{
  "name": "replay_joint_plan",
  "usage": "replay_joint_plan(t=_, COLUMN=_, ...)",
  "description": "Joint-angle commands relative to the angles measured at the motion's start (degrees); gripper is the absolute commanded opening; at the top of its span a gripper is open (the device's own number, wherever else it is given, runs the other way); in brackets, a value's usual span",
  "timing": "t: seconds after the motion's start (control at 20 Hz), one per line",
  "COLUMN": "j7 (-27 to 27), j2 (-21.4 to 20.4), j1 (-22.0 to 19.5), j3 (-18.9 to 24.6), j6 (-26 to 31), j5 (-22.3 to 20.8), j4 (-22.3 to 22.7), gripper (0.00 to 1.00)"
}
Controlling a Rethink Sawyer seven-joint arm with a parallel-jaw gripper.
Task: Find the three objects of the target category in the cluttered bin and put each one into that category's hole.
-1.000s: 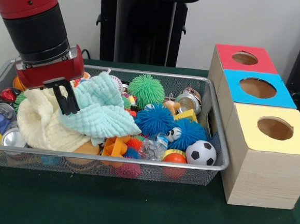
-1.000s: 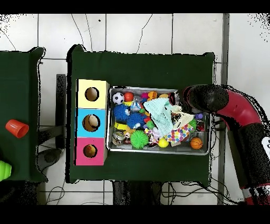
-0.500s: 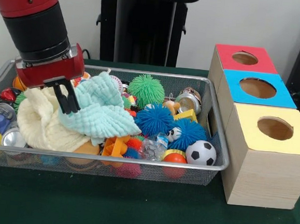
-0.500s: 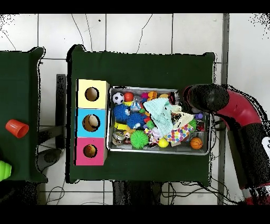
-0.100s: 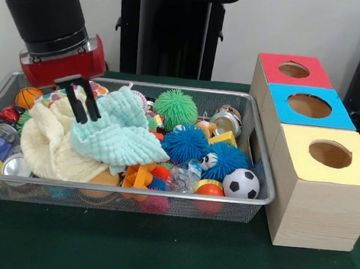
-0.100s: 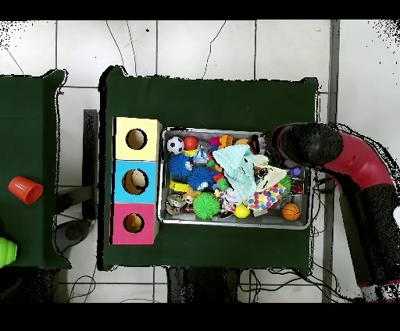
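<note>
The claw [image 5: 82, 106] hangs over the left part of the wire bin [image 5: 162, 203], its two black fingers close together with only a narrow gap, their tips at the pale green cloth [image 5: 120, 136] and gripping nothing clearly. That cloth lies heaped on a cream cloth [image 5: 45, 146]. Right of the cloths sit a green spiky ball [image 5: 175, 108], two blue spiky balls [image 5: 185, 143] and a small football [image 5: 241, 183]. Right of the bin stand three boxes with holes: red [image 5: 294, 70], blue [image 5: 309, 105], yellow [image 5: 329, 154].
</note>
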Motion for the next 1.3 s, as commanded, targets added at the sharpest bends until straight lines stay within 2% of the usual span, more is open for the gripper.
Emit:
replay_joint_plan(t=0.05, j7=9.76, j2=-3.00, j1=2.36, j3=-3.45, j6=3.98, j5=2.72, j4=5.88, gripper=1.00)
replay_joint_plan(t=0.25, j7=10.09, j2=-3.55, j1=3.50, j3=-4.60, j6=4.23, j5=4.30, j4=6.55, gripper=1.00)
replay_joint_plan(t=0.65, j7=12.27, j2=-4.35, j1=5.53, j3=-6.27, j6=-2.13, j5=5.90, j4=10.07, gripper=1.00)
replay_joint_plan(t=0.9, j7=14.06, j2=-2.88, j1=7.45, j3=-7.84, j6=-7.38, j5=5.61, j4=12.12, gripper=1.00)
replay_joint_plan(t=1.3, j7=15.14, j2=-1.34, j1=10.50, j3=-10.65, j6=-10.54, j5=6.41, j4=14.81, gripper=1.00)
